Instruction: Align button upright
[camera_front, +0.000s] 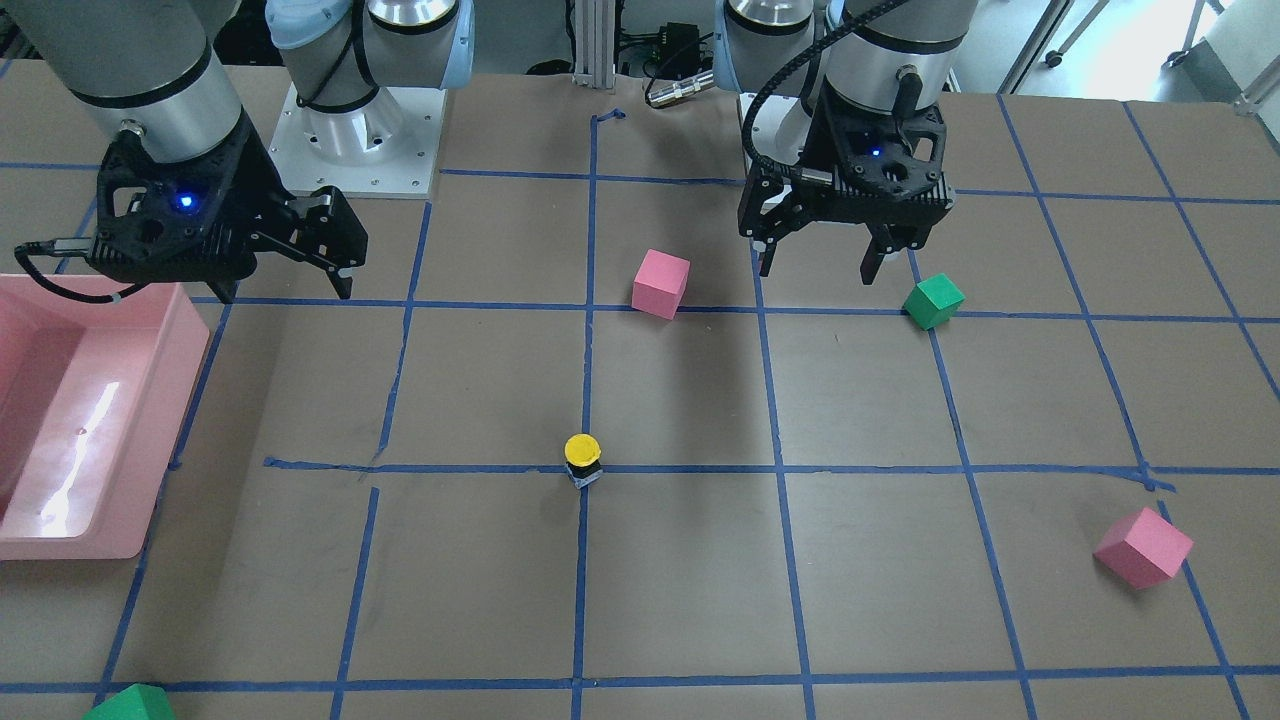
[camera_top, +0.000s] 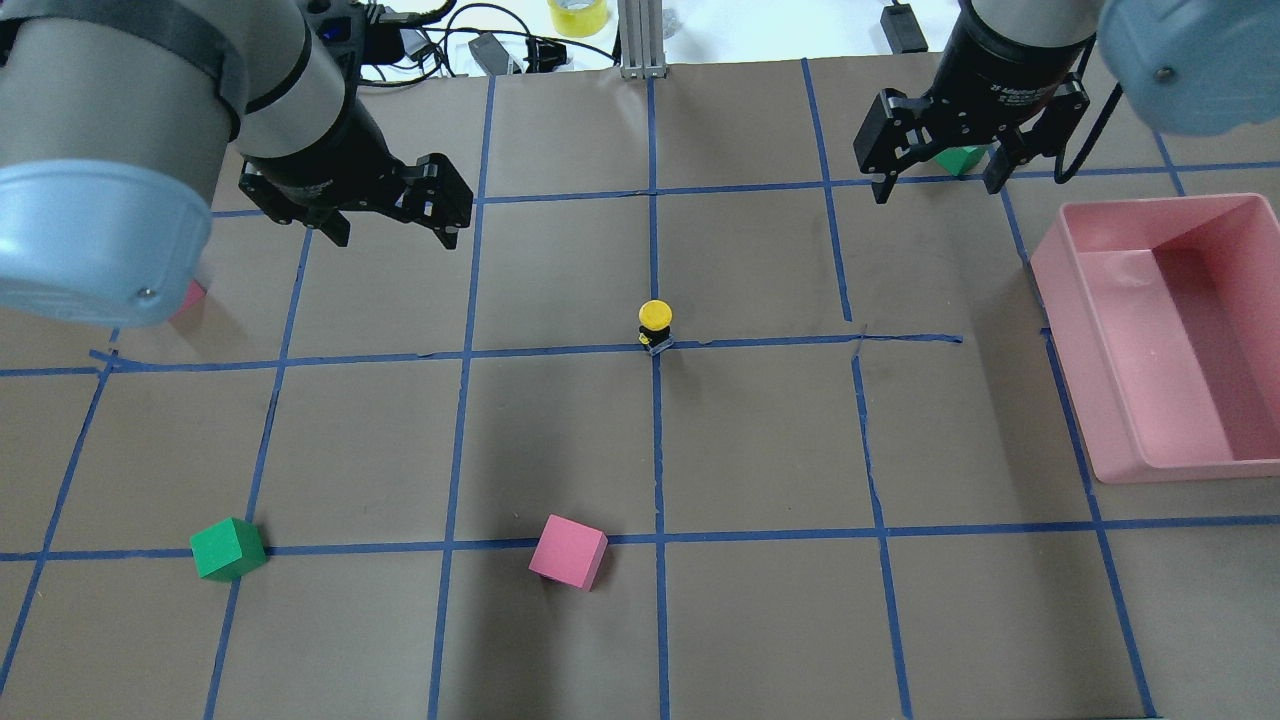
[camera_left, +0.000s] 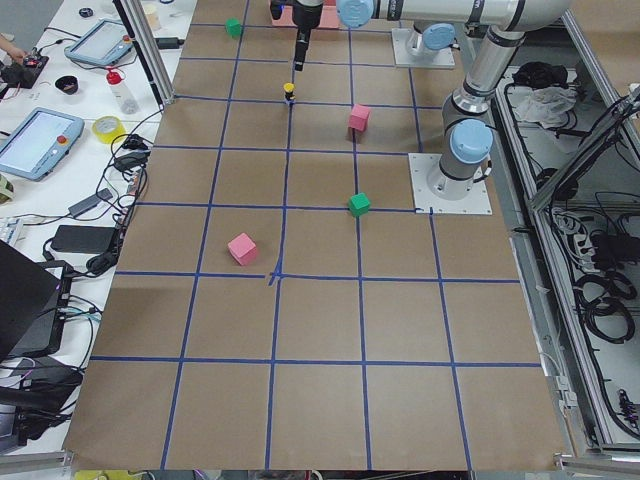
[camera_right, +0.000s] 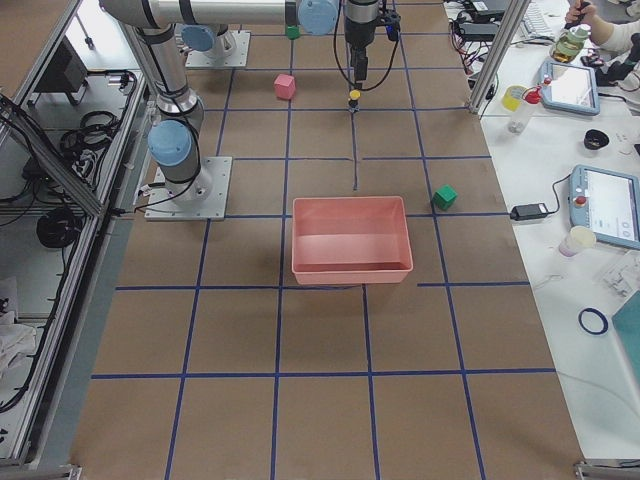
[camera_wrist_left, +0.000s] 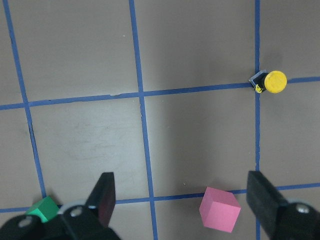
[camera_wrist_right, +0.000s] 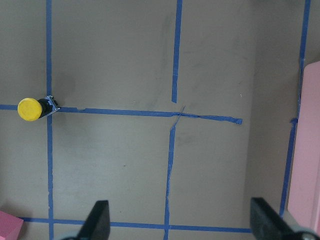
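The button (camera_top: 655, 322) stands upright on a crossing of blue tape lines at mid-table, its yellow cap on top of a black neck and blocky base. It also shows in the front view (camera_front: 582, 455), the left wrist view (camera_wrist_left: 272, 82) and the right wrist view (camera_wrist_right: 32, 108). My left gripper (camera_top: 390, 232) hovers open and empty to the button's left and beyond it, and shows in the front view (camera_front: 820, 268) too. My right gripper (camera_top: 937, 190) hovers open and empty to the button's right and beyond it, near the bin.
A pink bin (camera_top: 1160, 472) lies at the table's right. A pink cube (camera_top: 568, 552) and a green cube (camera_top: 228, 548) sit on the robot's side. Another pink cube (camera_front: 1143, 547) and green cube (camera_front: 130, 705) lie on the operators' side.
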